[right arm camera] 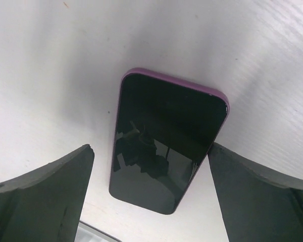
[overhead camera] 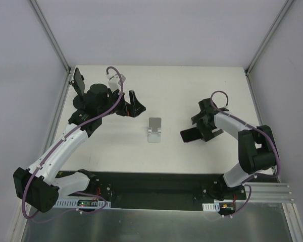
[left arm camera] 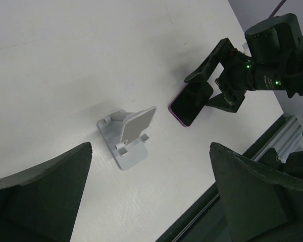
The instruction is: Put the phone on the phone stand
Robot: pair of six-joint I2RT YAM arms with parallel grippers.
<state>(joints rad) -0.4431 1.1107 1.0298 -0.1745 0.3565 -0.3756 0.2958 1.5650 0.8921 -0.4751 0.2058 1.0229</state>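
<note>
Two grippers wide: left gripper idle; right gripper straddles phone right of stand, seemingly untouched; skewed closing may skid it.

We find no text, label, brand, number or sign that can be read in any of these views. The phone shows us only a dark screen with dim reflections, and the phone stand is plain and unmarked. The small boards by the arm bases are too tiny for us to make out any print.
</note>
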